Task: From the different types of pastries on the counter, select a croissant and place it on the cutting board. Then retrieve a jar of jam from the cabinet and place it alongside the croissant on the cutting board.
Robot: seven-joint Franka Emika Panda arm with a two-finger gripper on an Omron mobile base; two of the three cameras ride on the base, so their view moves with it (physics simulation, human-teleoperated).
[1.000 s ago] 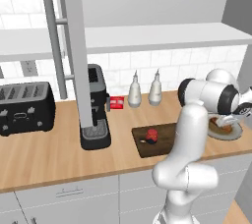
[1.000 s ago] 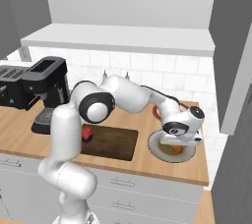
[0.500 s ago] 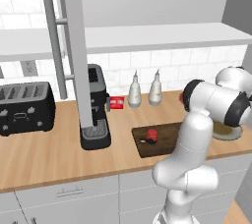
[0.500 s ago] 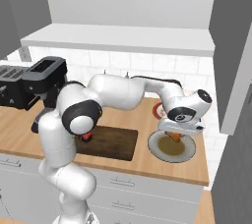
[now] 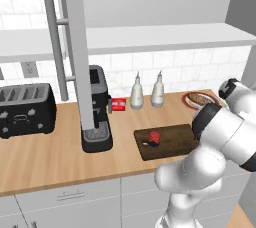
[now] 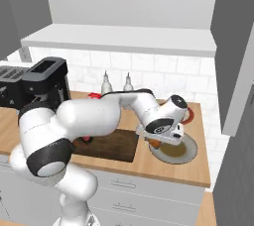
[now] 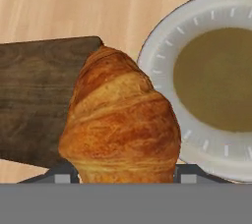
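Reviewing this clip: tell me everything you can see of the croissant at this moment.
The croissant is a stubby golden-orange pastry with ridged, flaky-looking layers, darker brown along the crests. In the hand view it sits between the pincer's fingertips, gripped at its wide end, its narrow tip pointing away. It hangs above the counter, over the gap between the dark cutting board and the pale plate. In the right base view it peeks out orange under the pincer.

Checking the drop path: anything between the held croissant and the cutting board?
Nothing visible. The gripper holds the croissant between the plate and the cutting board; the jar sits at the board's far end.
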